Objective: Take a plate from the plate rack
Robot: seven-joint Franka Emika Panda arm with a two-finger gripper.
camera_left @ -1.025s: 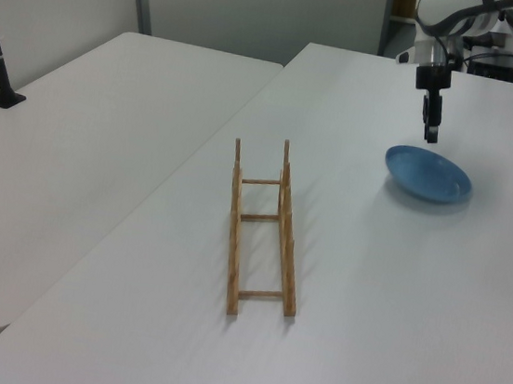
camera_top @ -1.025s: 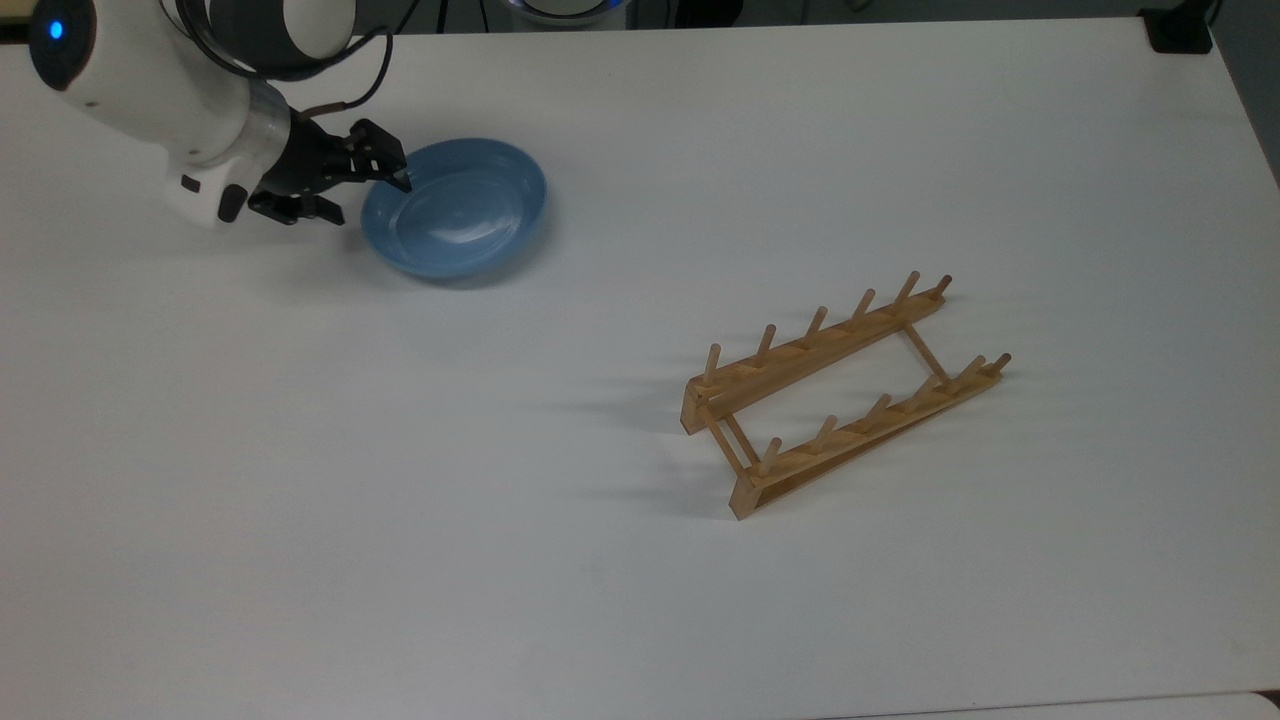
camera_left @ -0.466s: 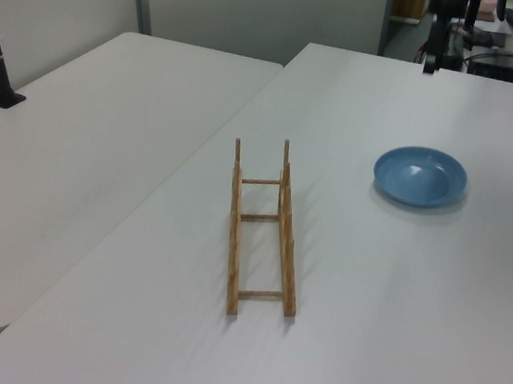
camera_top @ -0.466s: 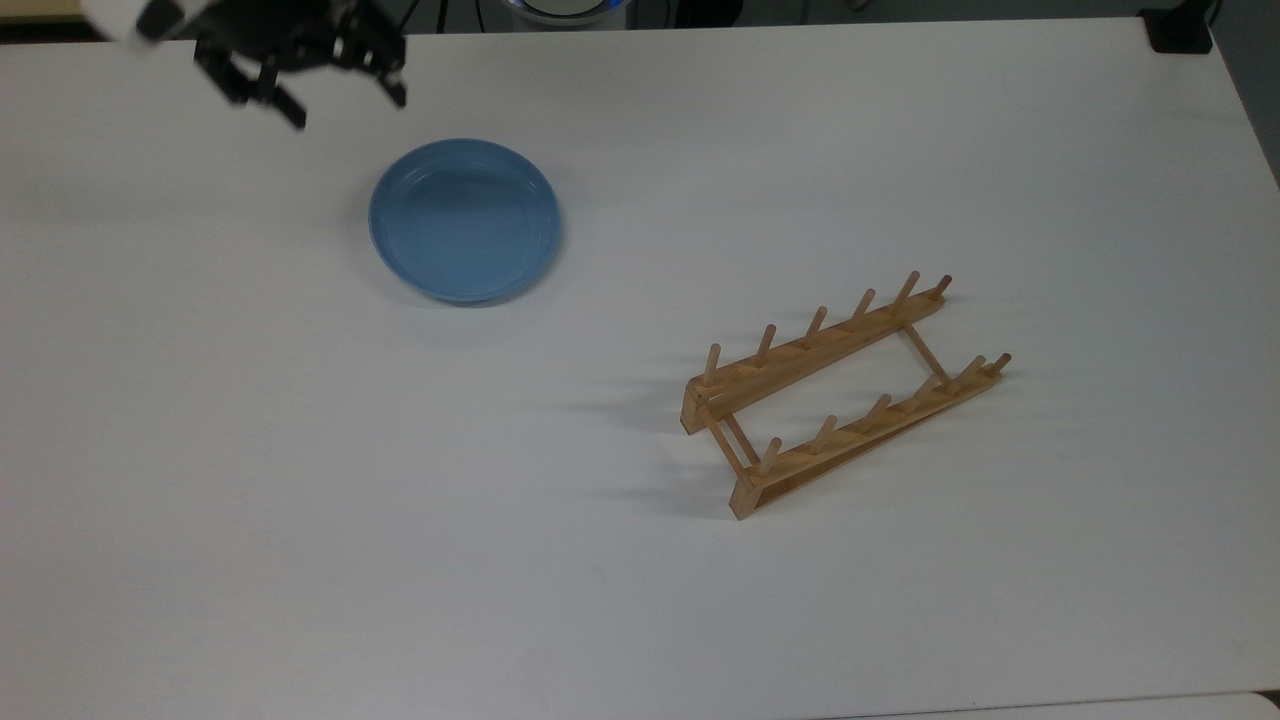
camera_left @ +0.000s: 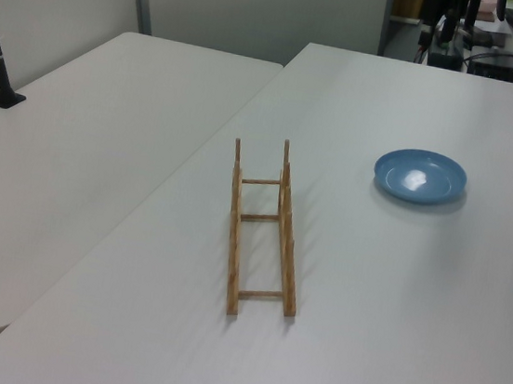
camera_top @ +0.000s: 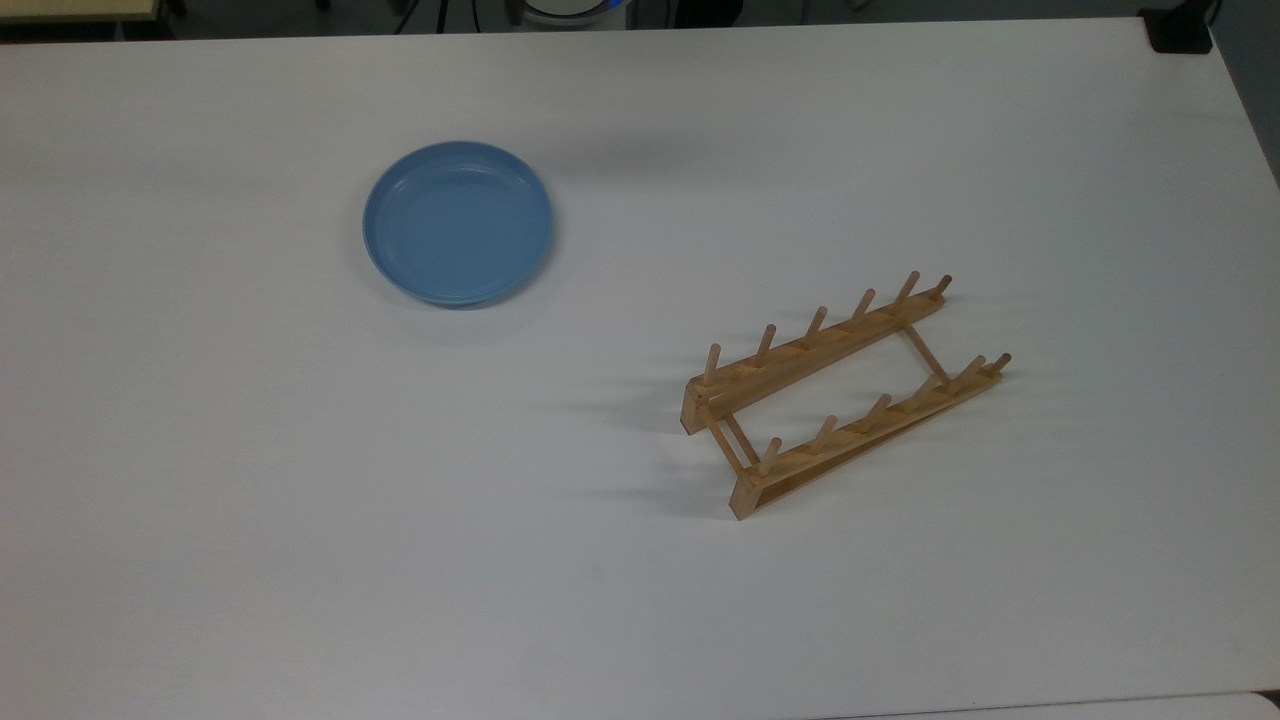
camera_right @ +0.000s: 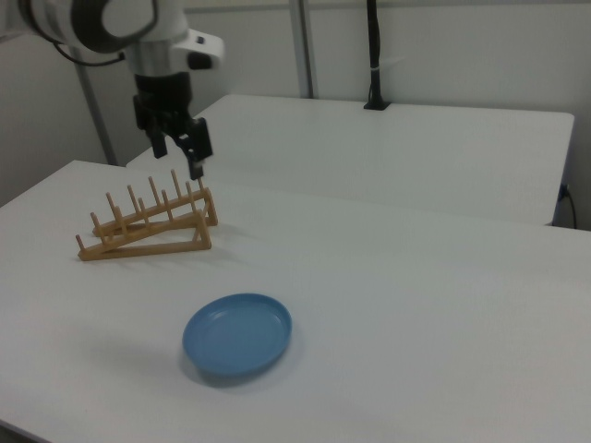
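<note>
Light-blue and flat on the white table [camera_top: 200, 500], the plate [camera_top: 458, 222] is what you meet first in the top view: it lies well apart from the plate rack [camera_top: 842, 392], off toward the top view's upper left. You can count one plate and one rack. The rack has two rails with six upright pegs on each, and nothing stands between them. To judge by that, the plate is already out of the rack and set down, so little or nothing of the pick looks left to do.

In the left view you get the same count: one plate [camera_left: 419, 176] flat on the table [camera_left: 388, 339], one rack [camera_left: 263, 228] nearer the camera, with three thin crossbars joining its rails, and clear table between the two.

In the right view the plate [camera_right: 237, 334] sits in the foreground, the rack [camera_right: 146, 224] behind it toward the right view's left. You also see the one gripper [camera_right: 182, 150] hanging high in the air, well away from the rack and only lining up with its right end in this view, its two fingers parted with nothing between them, touching neither rack nor plate.
</note>
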